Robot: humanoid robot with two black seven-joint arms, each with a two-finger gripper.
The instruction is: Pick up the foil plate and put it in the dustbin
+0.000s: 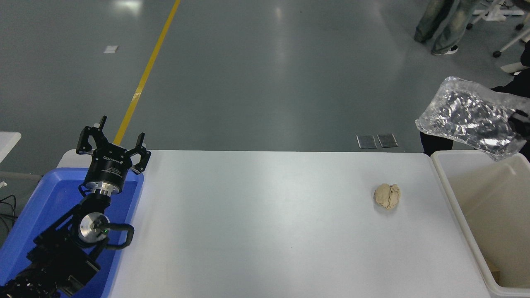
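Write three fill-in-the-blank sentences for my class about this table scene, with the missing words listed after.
1. The shiny crinkled silver foil plate is held in the air by the ____ gripper.
2. The small beige crumpled paper ball lies on the ____ table.
3. The parked left gripper hangs over a ____ plastic tray.

Missing words: right; white; blue

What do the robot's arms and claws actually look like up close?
The left gripper is black, with jointed fingers on a round black body bearing pale lettering too small to read. Beneath it sit a silver ring, a silver disc with a small green light, and a looping black cable. The right gripper shows only as a black part at the edge.
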